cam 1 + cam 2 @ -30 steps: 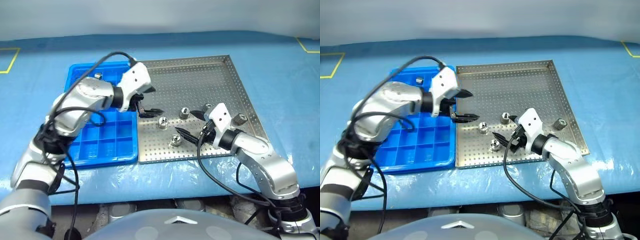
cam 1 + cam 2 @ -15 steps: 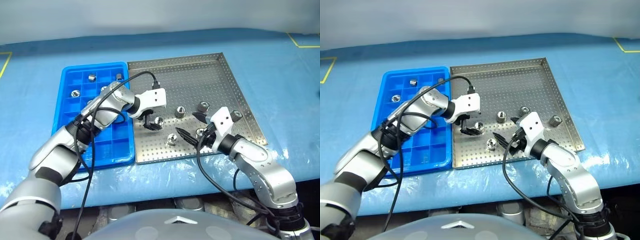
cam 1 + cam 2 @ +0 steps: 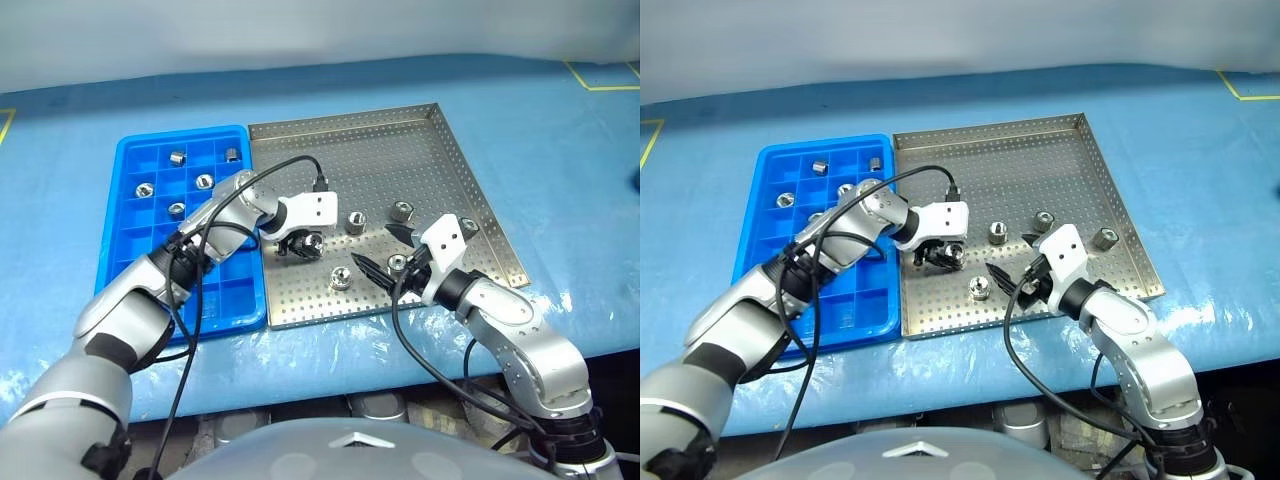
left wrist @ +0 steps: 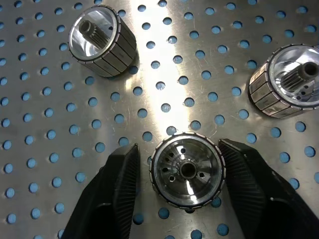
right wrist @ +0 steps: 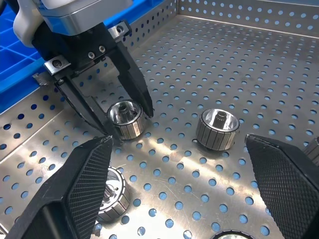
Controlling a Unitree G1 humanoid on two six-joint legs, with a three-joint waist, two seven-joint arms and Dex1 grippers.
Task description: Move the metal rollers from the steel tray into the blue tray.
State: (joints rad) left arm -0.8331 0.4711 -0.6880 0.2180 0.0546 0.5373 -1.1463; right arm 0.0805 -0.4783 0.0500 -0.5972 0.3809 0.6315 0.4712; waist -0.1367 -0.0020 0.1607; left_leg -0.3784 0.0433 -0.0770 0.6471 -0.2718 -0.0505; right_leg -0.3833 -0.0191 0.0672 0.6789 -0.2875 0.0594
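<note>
From the head views, the steel tray (image 3: 420, 140) lies on the blue-covered bench (image 3: 560, 150), with the blue tray (image 3: 120, 240) touching its left side. Five metal rollers sit in the blue tray's far compartments (image 3: 176, 158). More metal rollers lie on the steel tray's perforated floor, in its near half. The left gripper (image 3: 302, 243) reaches over the tray's left part, its fingers open around one roller (image 3: 948, 256). The right gripper (image 3: 388, 250) hangs over the near right part with its fingers spread wide, a roller (image 3: 398, 264) between them.

In the left wrist view, the two black fingers (image 4: 119, 184) flank the roller (image 4: 187, 169) on both sides, the left one not yet touching its ribbed rim; two other rollers (image 4: 102, 35) lie beyond.

In the right wrist view, the left gripper's fingers (image 5: 134, 84) reach around the roller (image 5: 125, 118), another roller (image 5: 217, 129) just beside it, while the right gripper's own fingers (image 5: 79, 194) stand well apart.
</note>
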